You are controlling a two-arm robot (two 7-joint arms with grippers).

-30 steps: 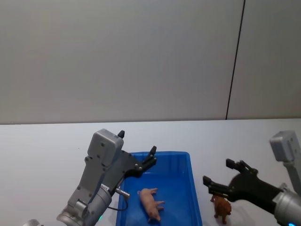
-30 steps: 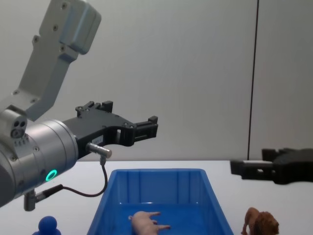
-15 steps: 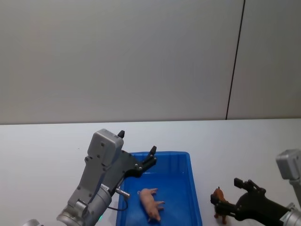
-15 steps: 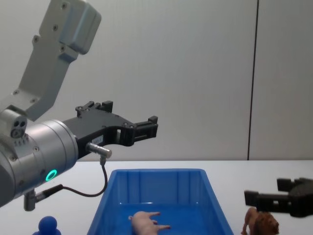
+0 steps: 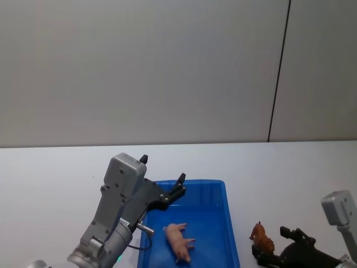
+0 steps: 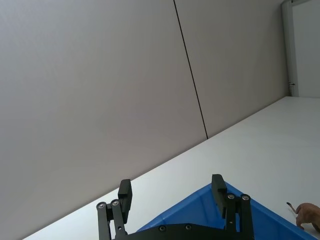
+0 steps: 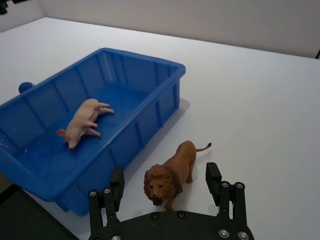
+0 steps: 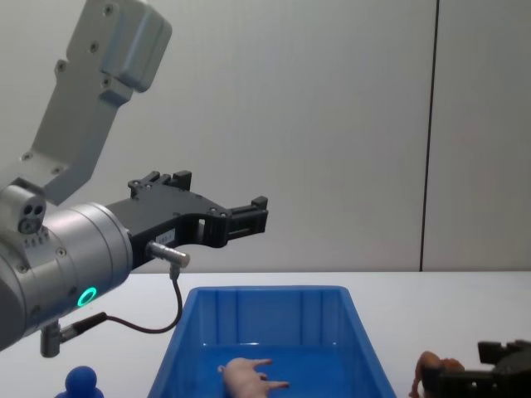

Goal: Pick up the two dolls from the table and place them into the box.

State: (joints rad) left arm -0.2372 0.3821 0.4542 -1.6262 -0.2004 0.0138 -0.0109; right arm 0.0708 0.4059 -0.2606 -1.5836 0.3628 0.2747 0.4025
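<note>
Lion [image 7: 180, 160]: upright on table [image 5: 56, 178], outside box [image 5: 206, 182], just beside its right wall. Right gripper [image 7: 165, 172]: low over table, fingers spread wide on either side of Lion's head, not closed on it. Pig [image 5: 178, 241]: lying on its side on box floor. Left gripper [image 6: 171, 185]: raised above box's far left corner, fingers wide apart, empty. Blue figure [image 8: 81, 381]: on table, left of box.

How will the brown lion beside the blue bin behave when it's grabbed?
The lion looks like rigid moulded plastic, so probably stiff and light. Standing on thin legs, it may tip if the open right gripper nudges it sideways.
</note>
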